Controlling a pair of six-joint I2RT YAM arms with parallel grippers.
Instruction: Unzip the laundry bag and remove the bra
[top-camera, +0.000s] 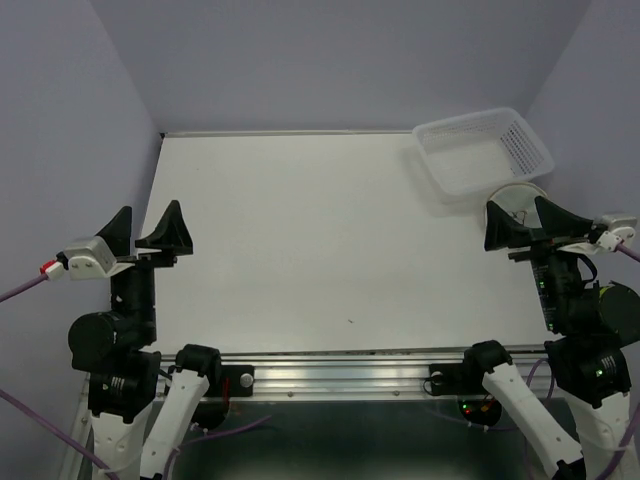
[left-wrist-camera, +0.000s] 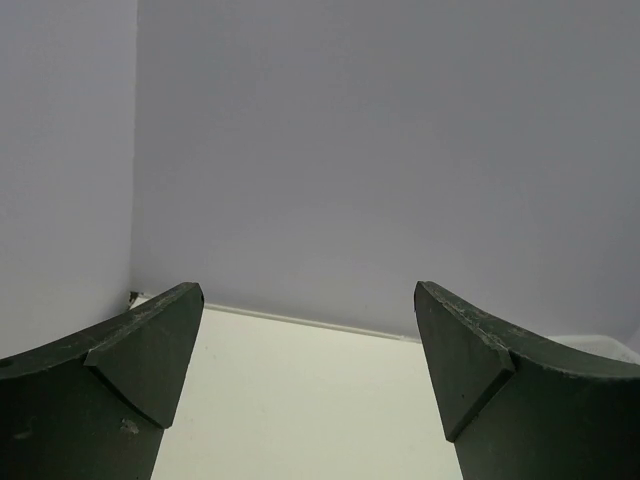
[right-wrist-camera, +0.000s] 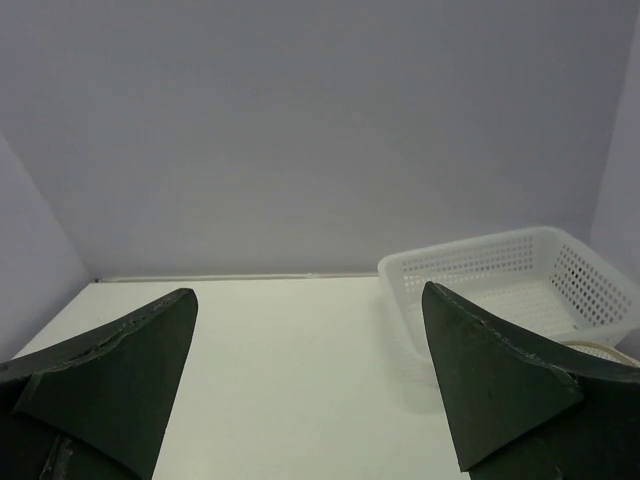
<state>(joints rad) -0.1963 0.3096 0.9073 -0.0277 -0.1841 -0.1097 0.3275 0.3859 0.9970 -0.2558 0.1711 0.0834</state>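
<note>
Left arm pose: left gripper (top-camera: 151, 210) raised over the near-left part of the table (top-camera: 330, 230), pointing to the far side.
Left fingers: spread wide, nothing between them.
Right arm pose: right gripper (top-camera: 515, 205) raised at the near-right edge of the table, also pointing to the far side.
Right fingers: spread wide, nothing held.
Laundry bag (top-camera: 522, 190): far right, just near of the white basket (top-camera: 460, 121), by the right gripper's tips.
Hidden: the right gripper covers the bag's near part in the top view; only a round pale patch with a tan rim shows.
Hard to make out: zipper and bag contents cannot be told; whether bag and basket touch is unclear.
Cut off: the left wrist view shows only table, wall, a bit of the white basket and its own fingers.
</note>
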